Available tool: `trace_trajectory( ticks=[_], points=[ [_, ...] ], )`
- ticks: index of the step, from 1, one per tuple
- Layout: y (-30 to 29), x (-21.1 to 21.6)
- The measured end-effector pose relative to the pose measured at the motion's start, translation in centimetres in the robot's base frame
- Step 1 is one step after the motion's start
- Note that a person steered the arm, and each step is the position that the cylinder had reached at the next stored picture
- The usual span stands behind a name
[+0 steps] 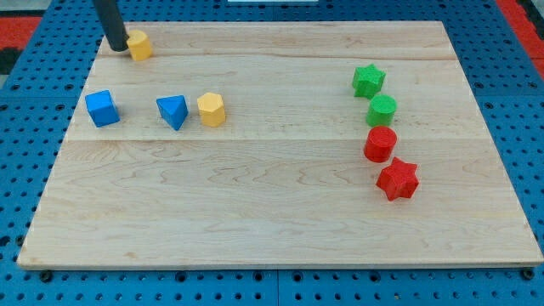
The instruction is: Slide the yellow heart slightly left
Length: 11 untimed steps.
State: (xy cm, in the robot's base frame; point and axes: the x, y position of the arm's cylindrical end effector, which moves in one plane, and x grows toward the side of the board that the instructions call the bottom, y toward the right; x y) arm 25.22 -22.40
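Observation:
The yellow heart [139,44] lies near the top left corner of the wooden board [280,204]. My tip [116,48] sits at the heart's left side, touching or nearly touching it. The dark rod rises from there out of the view's top. A yellow hexagon block [212,110] lies lower, toward the middle left.
A blue cube [102,108] and a blue triangular block [172,111] lie left of the yellow hexagon. At the right, a green star [369,81], green cylinder [382,110], red cylinder [380,144] and red star [398,178] form a column. Blue pegboard surrounds the board.

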Motion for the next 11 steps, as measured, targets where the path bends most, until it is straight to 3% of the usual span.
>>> trace_trajectory(
  ticks=[1, 2, 3, 4, 5, 7, 9, 10, 11],
  points=[
    [6.8, -0.9],
    [0.8, -1.3],
    [4.5, -4.5],
    [11.8, -5.6],
    [15.7, -4.1],
    [15.4, -2.0],
    [8.4, -2.1],
    [9.3, -2.1],
    [15.0, -2.1]
  ],
)
